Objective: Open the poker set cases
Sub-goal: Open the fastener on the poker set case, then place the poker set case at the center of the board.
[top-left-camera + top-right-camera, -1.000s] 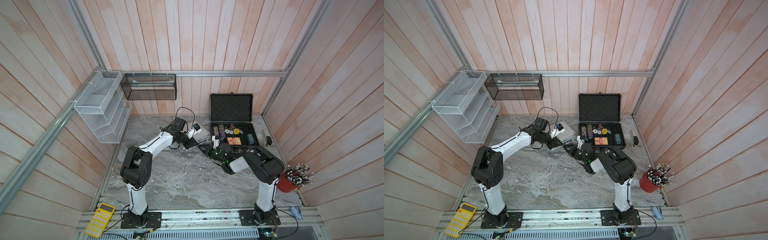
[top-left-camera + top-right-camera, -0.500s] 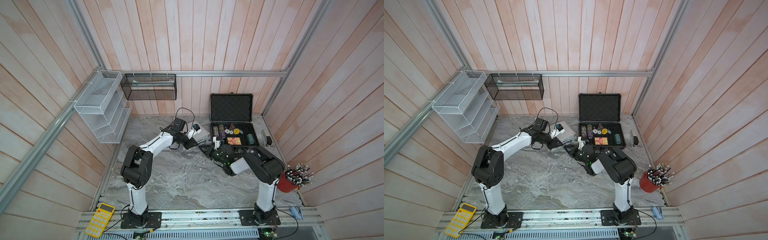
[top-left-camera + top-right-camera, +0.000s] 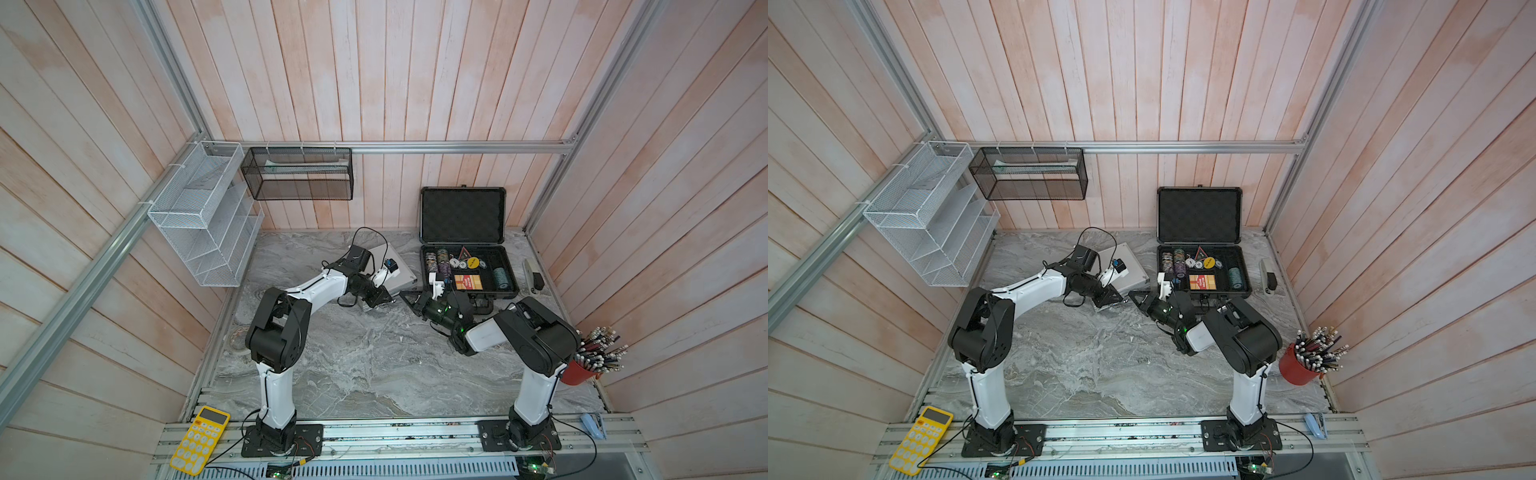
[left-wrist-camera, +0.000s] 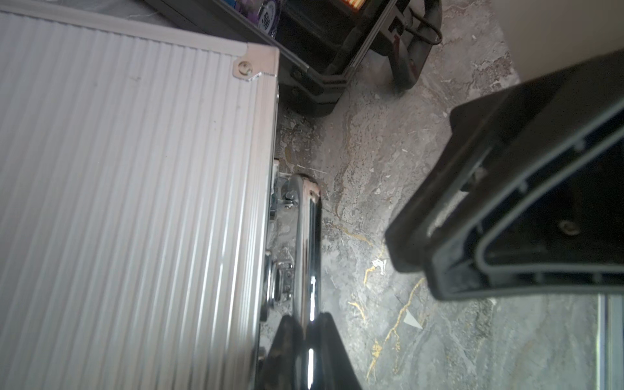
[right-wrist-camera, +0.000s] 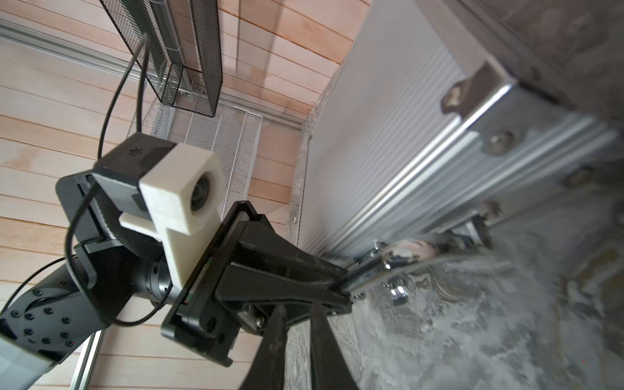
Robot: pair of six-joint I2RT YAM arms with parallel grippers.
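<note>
Cases numbered two. One dark grey case (image 3: 462, 215) (image 3: 1199, 215) stood open, its foam-lined lid upright and its base flat on the marble table (image 3: 374, 365), with stacks of chips and one red card box (image 3: 467, 281) inside. One silver case (image 3: 405, 276) (image 3: 1136, 272) (image 4: 135, 202) (image 5: 371, 135) lay just beside the dark grey case, on the side toward the left arm. Its ribbed lid was down, and its handle edge faced the same way as the dark grey case's own handle.

Grippers also numbered two. The left gripper (image 3: 384, 299) (image 4: 305, 320) (image 5: 344, 290) was clamped narrowly on the silver case's single chrome handle (image 4: 305, 236); the bar ran between its two fingers. The right gripper (image 3: 405, 296) (image 3: 1133, 296) (image 4: 415, 263) (image 5: 297, 314) hung off the dark grey case's near corner, between that case and the left gripper. Its jaws were drawn almost together with nothing between them, and bare table showed between it and the handle.

Away from the dark grey case on the silver case's side, one black mesh basket (image 3: 297, 174) and one white wire rack (image 3: 203, 216) hung on the walls. On the dark grey case's other side, nearer the robot's bases, stood one red cup (image 3: 575, 372) (image 3: 1298, 370) full of pencils. One yellow calculator (image 3: 201, 440) (image 3: 921, 438) lay well apart from the dark grey case, by the left arm's base.
</note>
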